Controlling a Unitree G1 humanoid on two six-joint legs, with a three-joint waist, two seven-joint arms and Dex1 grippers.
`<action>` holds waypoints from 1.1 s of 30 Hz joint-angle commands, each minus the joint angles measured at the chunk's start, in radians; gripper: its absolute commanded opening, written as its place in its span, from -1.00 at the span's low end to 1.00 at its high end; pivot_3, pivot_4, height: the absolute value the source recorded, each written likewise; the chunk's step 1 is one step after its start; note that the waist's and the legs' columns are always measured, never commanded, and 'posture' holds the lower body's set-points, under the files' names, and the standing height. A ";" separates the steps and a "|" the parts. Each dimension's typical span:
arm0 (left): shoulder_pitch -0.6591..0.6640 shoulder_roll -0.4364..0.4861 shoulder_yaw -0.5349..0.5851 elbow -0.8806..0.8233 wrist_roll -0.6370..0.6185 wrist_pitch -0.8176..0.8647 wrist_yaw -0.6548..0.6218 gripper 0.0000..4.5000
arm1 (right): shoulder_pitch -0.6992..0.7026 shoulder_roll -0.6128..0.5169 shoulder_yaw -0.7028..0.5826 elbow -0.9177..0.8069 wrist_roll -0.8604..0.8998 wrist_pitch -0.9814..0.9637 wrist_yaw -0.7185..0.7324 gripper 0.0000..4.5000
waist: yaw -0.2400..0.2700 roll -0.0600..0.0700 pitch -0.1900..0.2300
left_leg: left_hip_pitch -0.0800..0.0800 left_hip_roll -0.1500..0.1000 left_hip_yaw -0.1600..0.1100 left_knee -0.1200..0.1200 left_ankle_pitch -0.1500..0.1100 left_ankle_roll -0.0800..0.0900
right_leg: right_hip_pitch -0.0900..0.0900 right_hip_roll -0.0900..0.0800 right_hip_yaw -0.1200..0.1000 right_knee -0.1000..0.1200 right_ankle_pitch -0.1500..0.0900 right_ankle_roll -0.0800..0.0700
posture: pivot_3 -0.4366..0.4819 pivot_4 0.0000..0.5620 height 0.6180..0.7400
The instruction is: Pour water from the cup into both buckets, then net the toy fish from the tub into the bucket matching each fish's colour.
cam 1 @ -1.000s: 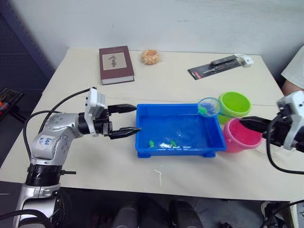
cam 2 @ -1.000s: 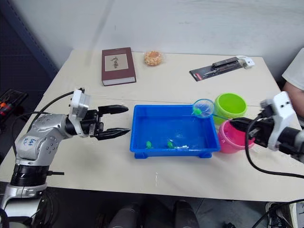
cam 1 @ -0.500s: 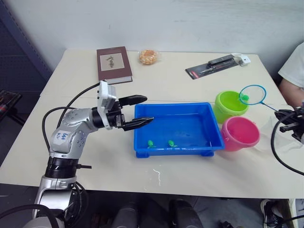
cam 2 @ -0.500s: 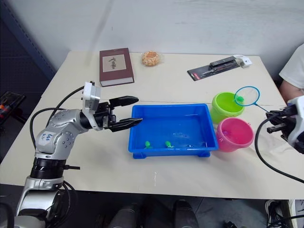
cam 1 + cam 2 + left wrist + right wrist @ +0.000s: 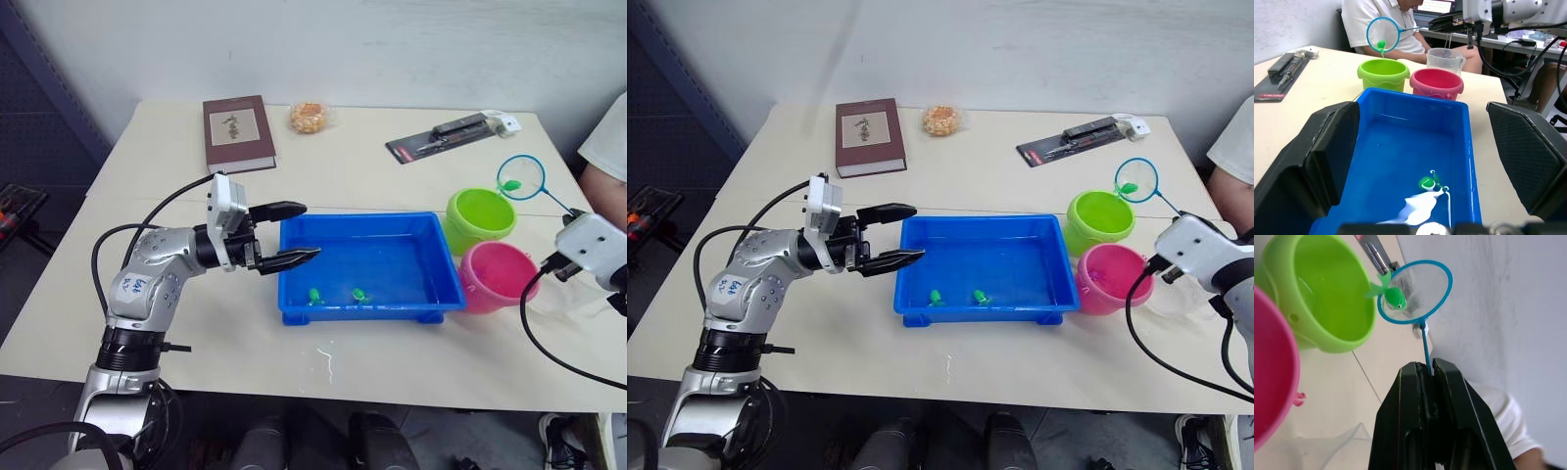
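**Green catch hangs beside its bucket**

The right claw (image 5: pixel 1427 369), clamped on the net's handle, holds the net (image 5: pixel 1415 291) with a green fish (image 5: pixel 1393 296) just beside the green bucket (image 5: pixel 481 214). Best centre the hoop over the rim before tipping. The left claw (image 5: pixel 294 232) gapes at the tub (image 5: pixel 372 257), where two green fish (image 5: pixel 336 294) remain.

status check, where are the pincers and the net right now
Right pincer shut on net handle, green fish in hoop above green bucket. Left pincer open at tub edge. Two green fish left in tub.
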 commanded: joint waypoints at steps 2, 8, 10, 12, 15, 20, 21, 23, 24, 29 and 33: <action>0.001 0.002 0.003 -0.041 0.001 -0.023 -0.002 0.97 | 0.036 -0.039 0.007 0.031 -0.167 -0.178 -0.113 -1.00 | 0.000 0.000 0.000 | 0.000 0.000 0.000 0.000 0.000 0.000 | 0.000 0.000 0.000 0.000 0.000 0.000 | -0.05 -0.47 0.97; -0.004 -0.008 -0.002 -0.036 0.002 -0.035 -0.002 0.97 | 0.083 -0.020 0.011 0.081 -0.353 -0.229 -0.277 -1.00 | 0.000 0.000 0.000 | 0.000 0.000 0.000 0.000 0.000 0.000 | 0.000 0.000 0.001 0.000 0.000 0.000 | -0.05 -0.47 0.97; -0.006 -0.011 -0.004 -0.035 0.003 -0.038 -0.002 0.97 | 0.073 -0.022 0.005 0.092 -0.366 -0.242 -0.303 -1.00 | -0.001 0.000 0.000 | 0.000 0.000 0.001 0.000 0.000 0.000 | 0.000 0.000 0.001 0.000 0.000 0.000 | -0.05 -0.47 0.97; -0.009 -0.013 -0.005 -0.030 0.004 -0.042 -0.001 0.97 | 0.057 -0.026 0.010 0.109 -0.366 -0.243 -0.303 -1.00 | -0.001 0.000 0.000 | 0.001 0.000 0.001 0.000 0.000 0.000 | 0.000 0.000 0.001 0.000 0.000 0.000 | -0.05 -0.47 0.97; -0.012 -0.015 -0.008 -0.026 0.005 -0.045 -0.001 0.97 | 0.046 -0.027 0.025 0.128 -0.367 -0.251 -0.297 -1.00 | -0.001 0.000 0.000 | 0.001 0.000 0.001 0.000 0.000 0.000 | 0.000 0.001 0.001 0.001 0.000 0.000 | -0.05 -0.47 0.97; -0.016 -0.016 -0.011 -0.022 0.006 -0.049 -0.001 0.97 | 0.009 -0.006 0.022 0.140 -0.335 -0.221 -0.280 -1.00 | -0.002 0.000 0.000 | 0.001 0.000 0.001 0.000 0.000 0.000 | 0.000 0.001 0.001 0.001 0.000 0.000 | -0.05 -0.47 0.97; -0.017 -0.016 -0.011 -0.022 0.006 -0.049 0.000 0.97 | -0.006 -0.001 0.013 0.150 -0.329 -0.206 -0.286 -1.00 | -0.002 0.000 0.000 | 0.001 0.000 0.001 0.000 0.000 0.000 | 0.000 0.001 0.001 0.001 0.000 0.000 | -0.05 -0.47 0.97; -0.017 -0.019 -0.009 -0.022 0.003 -0.044 0.007 0.97 | -0.020 -0.004 0.024 0.155 -0.309 -0.251 -0.282 -1.00 | -0.003 0.000 0.000 | 0.001 0.000 0.001 0.000 0.000 0.000 | 0.000 0.001 0.002 0.001 0.000 0.000 | -0.05 -0.47 0.97; -0.015 -0.019 -0.012 -0.025 0.003 -0.041 0.006 0.97 | -0.011 -0.017 0.051 0.147 -0.312 -0.292 -0.265 -1.00 | -0.003 0.000 0.000 | 0.001 0.000 0.001 0.000 0.000 0.000 | 0.000 0.001 0.001 0.001 0.000 0.000 | -0.05 -0.47 0.97; -0.011 -0.014 -0.013 -0.031 0.006 -0.041 0.005 0.97 | -0.041 -0.018 0.041 0.203 -0.322 -0.254 -0.274 -1.00 | -0.001 0.000 0.000 | 0.001 0.000 0.002 0.000 0.000 0.000 | 0.000 0.001 0.002 0.001 0.000 0.000 | -0.05 -0.47 0.97; -0.001 -0.004 -0.007 -0.043 0.003 -0.038 0.008 0.97 | -0.028 0.039 -0.018 0.051 -0.211 -0.197 -0.208 -1.00 | -0.001 0.000 0.000 | 0.001 0.001 0.001 0.000 0.000 0.000 | 0.000 0.001 0.002 0.001 0.000 0.000 | -0.05 -0.47 0.97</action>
